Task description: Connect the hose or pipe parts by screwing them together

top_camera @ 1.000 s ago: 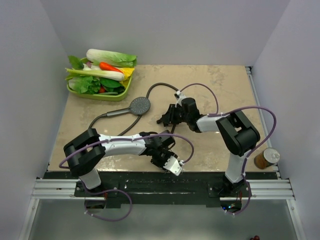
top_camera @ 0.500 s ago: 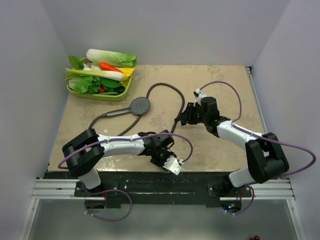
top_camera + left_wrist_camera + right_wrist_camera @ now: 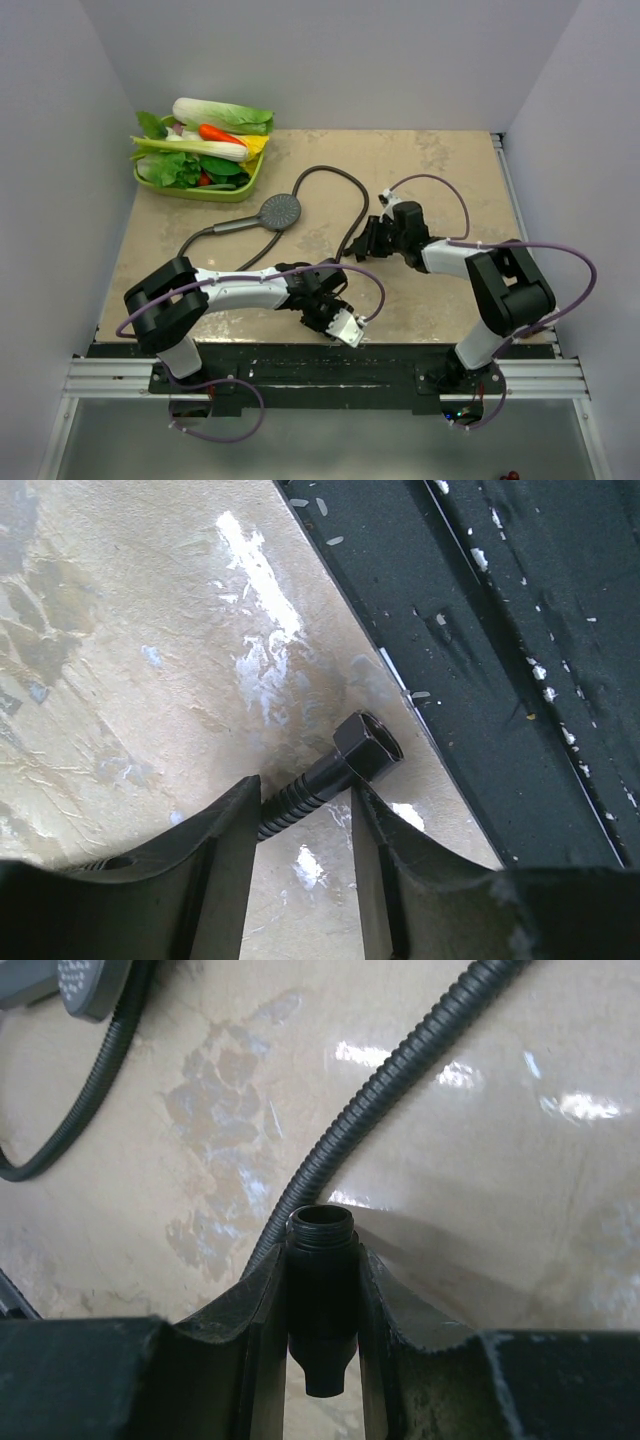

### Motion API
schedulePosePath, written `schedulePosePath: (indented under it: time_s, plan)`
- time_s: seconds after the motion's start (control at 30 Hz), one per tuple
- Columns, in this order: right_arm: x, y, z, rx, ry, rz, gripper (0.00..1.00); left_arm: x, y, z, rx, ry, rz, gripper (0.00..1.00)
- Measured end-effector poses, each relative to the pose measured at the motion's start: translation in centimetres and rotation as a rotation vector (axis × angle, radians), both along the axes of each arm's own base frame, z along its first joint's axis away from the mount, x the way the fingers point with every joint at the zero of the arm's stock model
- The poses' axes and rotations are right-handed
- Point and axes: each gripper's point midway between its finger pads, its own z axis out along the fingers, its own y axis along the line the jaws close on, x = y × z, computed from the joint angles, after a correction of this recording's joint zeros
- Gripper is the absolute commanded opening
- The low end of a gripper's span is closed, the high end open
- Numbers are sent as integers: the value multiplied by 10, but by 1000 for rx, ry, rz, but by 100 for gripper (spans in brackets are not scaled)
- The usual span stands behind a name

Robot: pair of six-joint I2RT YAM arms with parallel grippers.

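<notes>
The dark grey shower head [image 3: 280,210] lies face up on the beige table, its handle pointing left. The thin dark hose [image 3: 340,175] loops behind it and runs down toward both grippers. In the left wrist view the hose's hex end nut [image 3: 367,748] rests on the table by the front edge. My left gripper [image 3: 305,792] stands open with the ribbed hose lying slantwise between its fingertips. My right gripper [image 3: 320,1260] is shut on a short black threaded fitting [image 3: 322,1290], threads pointing away, with the hose [image 3: 420,1040] just behind it. From above, the right gripper [image 3: 362,240] is mid-table and the left gripper [image 3: 328,312] is near the front.
A green tray [image 3: 200,191] of toy vegetables sits at the back left corner. The black front rail [image 3: 480,630] borders the table right beside the hose nut. A can [image 3: 533,315] stands on the table's front right corner. Purple cables arc over both arms.
My right arm swung out to the right with the fitting, then came partway back toward the middle. The left arm and the hose end have hardly moved.
</notes>
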Motion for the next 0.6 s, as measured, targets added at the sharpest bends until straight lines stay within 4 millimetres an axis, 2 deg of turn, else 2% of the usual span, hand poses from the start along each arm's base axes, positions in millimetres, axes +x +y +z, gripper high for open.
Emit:
schedulePosePath:
  time_s: [0.27,0.6]
  plan:
    - [21,30,-1,64,-25,20,0,3,-1,1,-3,-7,6,52]
    - [32,41,-1,87,-18,18,0,4,-1,1,1,-5,5,52]
